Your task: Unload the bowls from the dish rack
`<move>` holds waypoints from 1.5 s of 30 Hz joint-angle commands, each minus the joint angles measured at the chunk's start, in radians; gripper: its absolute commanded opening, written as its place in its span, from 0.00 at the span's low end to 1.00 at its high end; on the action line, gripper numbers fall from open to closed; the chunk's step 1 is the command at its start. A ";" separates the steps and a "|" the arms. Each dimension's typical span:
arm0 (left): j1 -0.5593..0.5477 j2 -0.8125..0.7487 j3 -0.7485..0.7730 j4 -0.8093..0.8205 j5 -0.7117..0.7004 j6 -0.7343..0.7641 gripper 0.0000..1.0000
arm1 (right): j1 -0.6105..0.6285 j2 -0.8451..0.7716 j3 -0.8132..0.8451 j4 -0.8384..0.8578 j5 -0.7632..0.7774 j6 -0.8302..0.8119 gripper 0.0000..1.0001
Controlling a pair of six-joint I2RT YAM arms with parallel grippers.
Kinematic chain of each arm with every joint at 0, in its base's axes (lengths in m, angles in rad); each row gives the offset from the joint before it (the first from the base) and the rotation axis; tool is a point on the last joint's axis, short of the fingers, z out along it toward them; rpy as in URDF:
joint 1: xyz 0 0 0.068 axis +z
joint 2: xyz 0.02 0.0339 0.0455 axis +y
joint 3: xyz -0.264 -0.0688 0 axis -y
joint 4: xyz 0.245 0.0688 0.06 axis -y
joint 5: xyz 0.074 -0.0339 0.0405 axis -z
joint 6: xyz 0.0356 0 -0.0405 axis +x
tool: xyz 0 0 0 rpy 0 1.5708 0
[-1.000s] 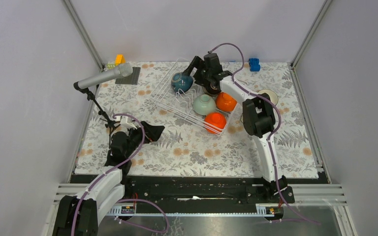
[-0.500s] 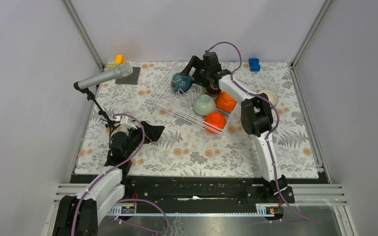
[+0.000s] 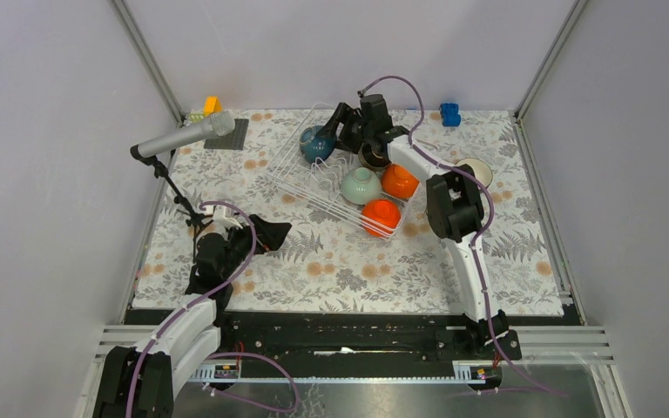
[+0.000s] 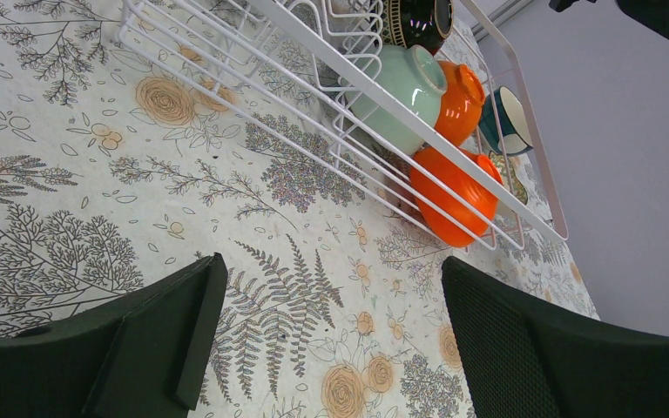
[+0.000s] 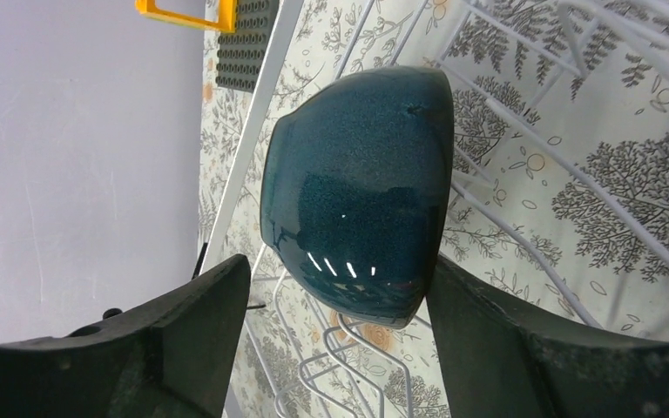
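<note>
The white wire dish rack [image 3: 307, 178] stands at the back middle of the table. In it are a dark teal bowl [image 3: 317, 144], a dark brown bowl [image 3: 372, 157], a mint green bowl [image 3: 361, 185] and two orange bowls [image 3: 399, 180] [image 3: 381, 214]. A dark teal bowl with a white inside [image 3: 474, 171] sits on the table right of the rack. My right gripper [image 5: 340, 322] is open with its jaws either side of the teal bowl [image 5: 361, 196], which stands on edge in the rack wires [image 5: 523, 235]. My left gripper [image 4: 331, 331] is open and empty, low over the cloth at the left [image 3: 266, 235].
A microphone on a stand [image 3: 183, 135] leans over the left side. A dark grey mat [image 3: 229, 133] and an orange block [image 3: 212, 105] lie at the back left, a blue block [image 3: 449, 113] at the back right. Grey walls enclose the table.
My right gripper has edged a little to the left, further round the teal bowl. The left arm has not moved.
</note>
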 commanded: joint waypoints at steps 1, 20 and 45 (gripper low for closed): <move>0.000 -0.013 0.003 0.038 -0.001 0.011 0.99 | 0.021 -0.085 -0.018 0.097 -0.093 0.004 0.76; 0.000 -0.020 0.002 0.030 -0.001 0.014 0.99 | -0.009 -0.055 -0.336 0.780 -0.249 0.168 0.54; 0.000 0.010 0.003 0.047 -0.006 0.016 0.99 | -0.035 0.094 -0.294 1.076 -0.264 0.346 0.34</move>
